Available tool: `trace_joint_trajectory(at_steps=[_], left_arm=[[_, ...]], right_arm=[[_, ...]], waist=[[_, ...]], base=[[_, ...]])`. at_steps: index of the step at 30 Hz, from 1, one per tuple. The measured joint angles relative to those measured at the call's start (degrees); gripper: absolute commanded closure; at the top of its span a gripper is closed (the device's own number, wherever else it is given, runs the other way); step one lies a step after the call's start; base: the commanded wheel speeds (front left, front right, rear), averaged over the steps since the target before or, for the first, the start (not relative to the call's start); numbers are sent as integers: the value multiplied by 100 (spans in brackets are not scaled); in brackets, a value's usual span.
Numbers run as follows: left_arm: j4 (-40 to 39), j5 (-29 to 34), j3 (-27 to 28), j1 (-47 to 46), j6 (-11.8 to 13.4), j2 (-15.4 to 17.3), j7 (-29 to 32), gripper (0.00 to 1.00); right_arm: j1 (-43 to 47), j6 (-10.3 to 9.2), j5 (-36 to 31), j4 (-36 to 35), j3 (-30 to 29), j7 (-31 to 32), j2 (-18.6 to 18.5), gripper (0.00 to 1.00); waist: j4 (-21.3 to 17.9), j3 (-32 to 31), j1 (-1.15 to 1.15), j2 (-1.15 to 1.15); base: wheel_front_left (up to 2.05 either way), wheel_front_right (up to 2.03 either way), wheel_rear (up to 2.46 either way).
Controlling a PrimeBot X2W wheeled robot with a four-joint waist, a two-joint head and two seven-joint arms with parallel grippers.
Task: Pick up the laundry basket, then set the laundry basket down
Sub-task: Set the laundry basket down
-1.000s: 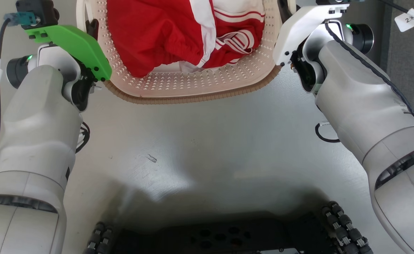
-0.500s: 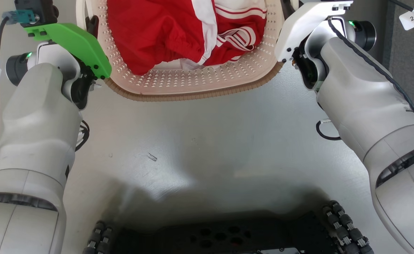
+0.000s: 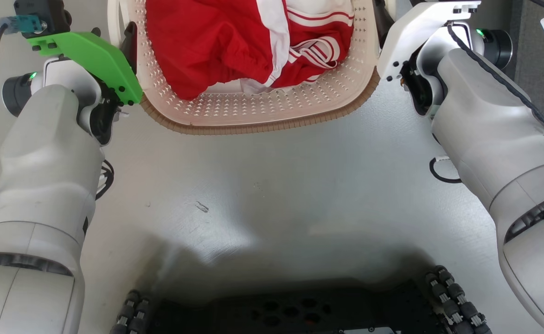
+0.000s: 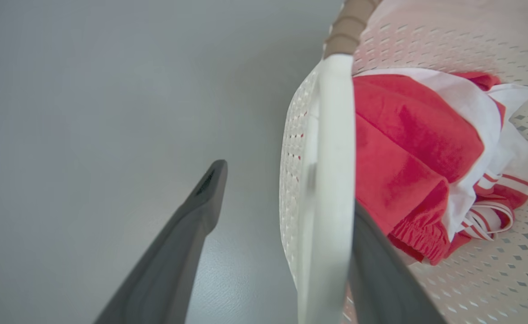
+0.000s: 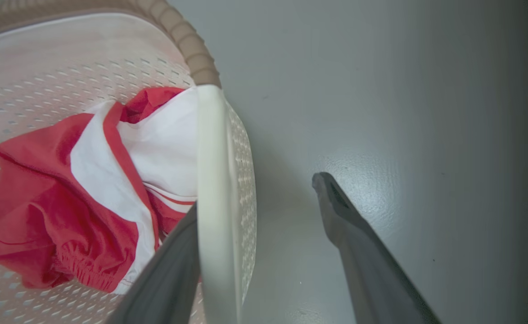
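The grey floor (image 3: 276, 195) is smooth and glossy. The laundry basket (image 3: 253, 111) stands at the far centre between the two arms; its base rests on the floor. It is a perforated plastic shell with a brown rim (image 3: 262, 129). I judge it light and fairly stiff, though the thin wall may flex if squeezed. The red and white garment (image 3: 207, 41) bunched inside is soft and should add little weight, but it could shift if the basket tips. The proper holds are the two white side handles, taken evenly so the load stays level; their smooth plastic may slip in a loose grip. The left gripper (image 4: 284, 189) straddles the left handle (image 4: 331, 157), one finger outside over the floor and the other inside, close against the handle. Its jaws stand wide apart and clamp nothing. The right gripper (image 5: 257, 193) straddles the right handle (image 5: 212, 180) in the same way, spread wide, with the inner finger by the garment.
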Motion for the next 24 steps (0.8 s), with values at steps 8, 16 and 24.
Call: trace_joint_trajectory(at_steps=[8,16,24], left_arm=[[31,-46,-14,-1,-7,-13,-65,0],[58,-81,-66,0,-8,-11,-9,0],[77,-86,-135,25,-9,-10,-130,0]], right_arm=[[9,159,0,13,91,55,-9,0],[13,311,22,3,118,126,-67,0],[58,402,36,-8,191,42,-84,0]], waist=[[8,-73,0,0],[4,-188,0,0],[10,-340,0,0]], base=[[0,0,0],[0,0,0],[0,0,0]])
